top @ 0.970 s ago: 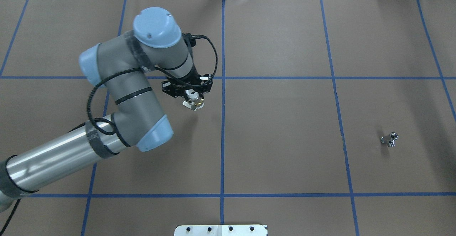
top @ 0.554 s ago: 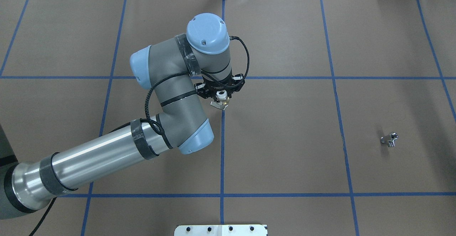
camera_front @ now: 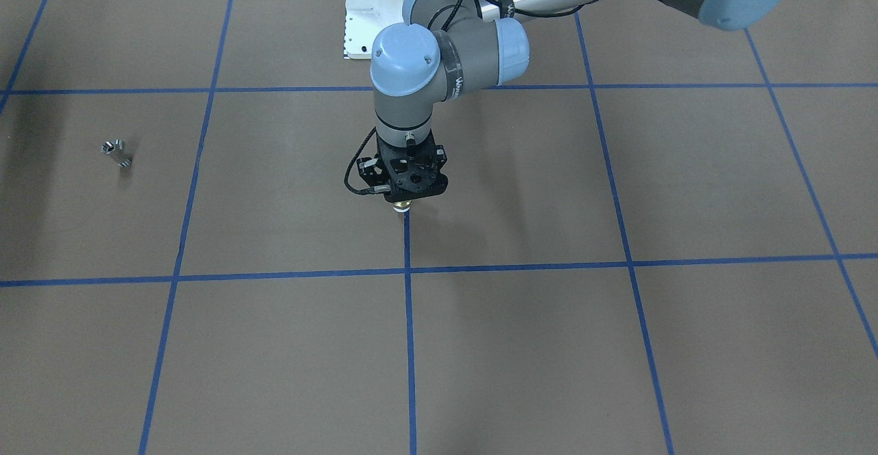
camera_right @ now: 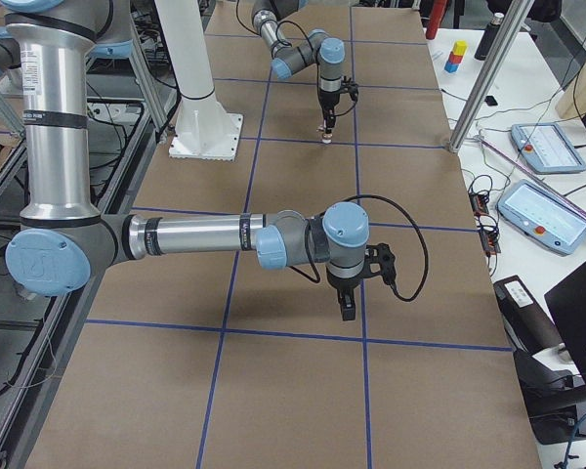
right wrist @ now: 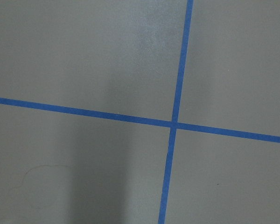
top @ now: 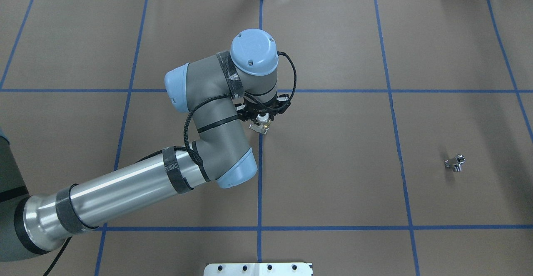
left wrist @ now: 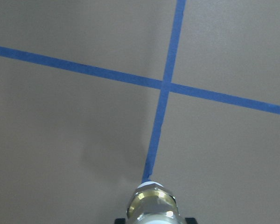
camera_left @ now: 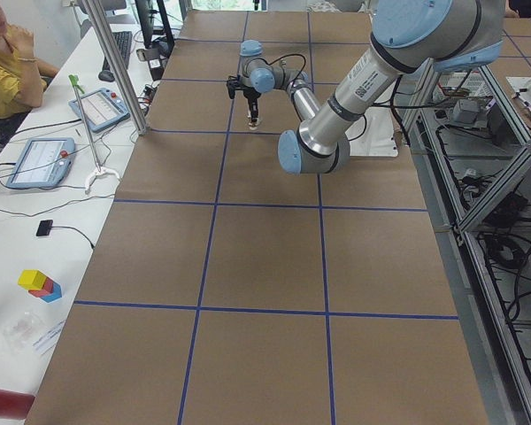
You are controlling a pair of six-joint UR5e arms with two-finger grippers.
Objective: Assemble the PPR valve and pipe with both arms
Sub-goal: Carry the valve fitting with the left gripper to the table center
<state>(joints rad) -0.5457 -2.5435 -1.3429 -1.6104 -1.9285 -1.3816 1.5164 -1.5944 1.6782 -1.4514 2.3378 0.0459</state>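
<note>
My left gripper [top: 261, 121] is shut on the PPR valve [top: 260, 125], white with a brass band, and holds it upright just above the table's central blue tape line. The valve also shows under the gripper [camera_front: 406, 197] in the front view [camera_front: 402, 206], and its brass end shows in the left wrist view [left wrist: 151, 205]. The pipe [top: 455, 162], a small silver piece, lies alone at the robot's right [camera_front: 115, 153]. My right gripper [camera_right: 348, 305] shows only in the exterior right view, over a tape crossing. I cannot tell whether it is open or shut.
The brown table cover [top: 333, 163] carries a blue tape grid. The white pedestal base [camera_front: 384, 9] stands at the robot's edge. Tablets and cables [camera_left: 35, 159] and an operator [camera_left: 4, 53] are beside the table's far side.
My left arm has swung to the right with the valve in its gripper, from the left cell to the central tape line. The pipe has not moved.
</note>
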